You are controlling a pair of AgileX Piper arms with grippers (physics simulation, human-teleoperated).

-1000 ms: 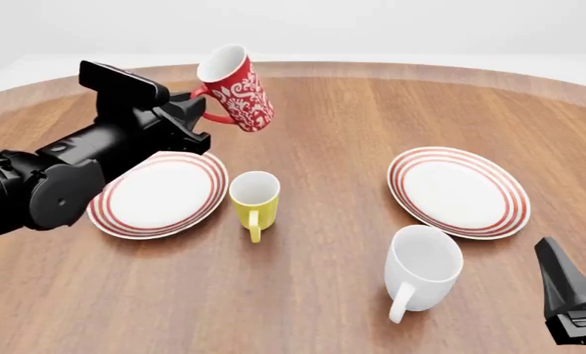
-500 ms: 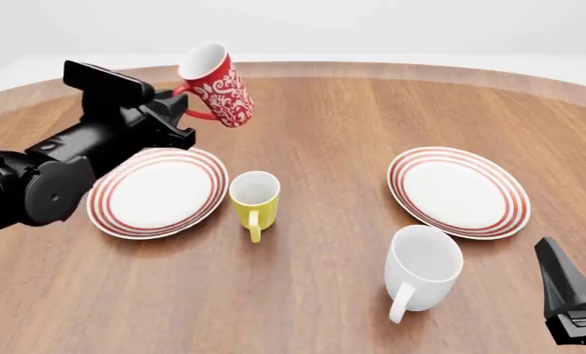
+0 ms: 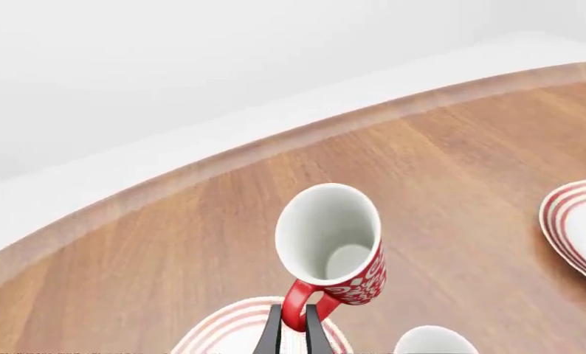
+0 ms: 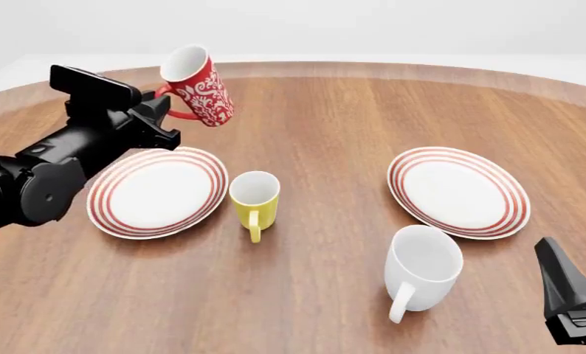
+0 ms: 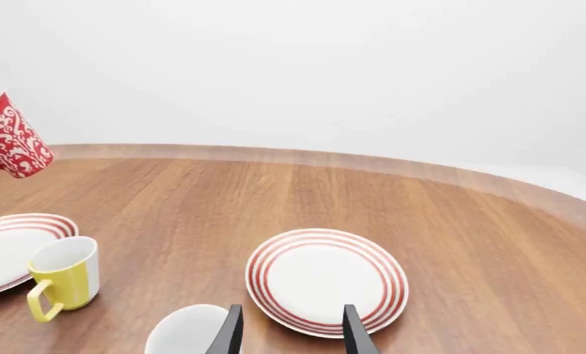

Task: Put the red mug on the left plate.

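Observation:
The red mug (image 4: 199,87) with its white floral pattern hangs tilted in the air above the table, beyond the far edge of the left plate (image 4: 156,191). My left gripper (image 4: 163,112) is shut on the mug's red handle. In the left wrist view the red mug (image 3: 334,247) shows its white inside, with the left gripper (image 3: 293,322) pinching the handle over the left plate (image 3: 236,332). The right wrist view catches the red mug (image 5: 7,139) and the left plate (image 5: 7,247). My right gripper (image 5: 289,322) stands open and empty at the near right.
A yellow mug (image 4: 254,201) stands just right of the left plate. A larger white mug (image 4: 421,269) sits near the front right. A second red-ringed plate (image 4: 458,191) lies on the right. The rectangular wooden table's far edge (image 4: 372,66) runs straight behind.
My left gripper has carried the red mug to the left and slightly farther back. The right arm has not moved.

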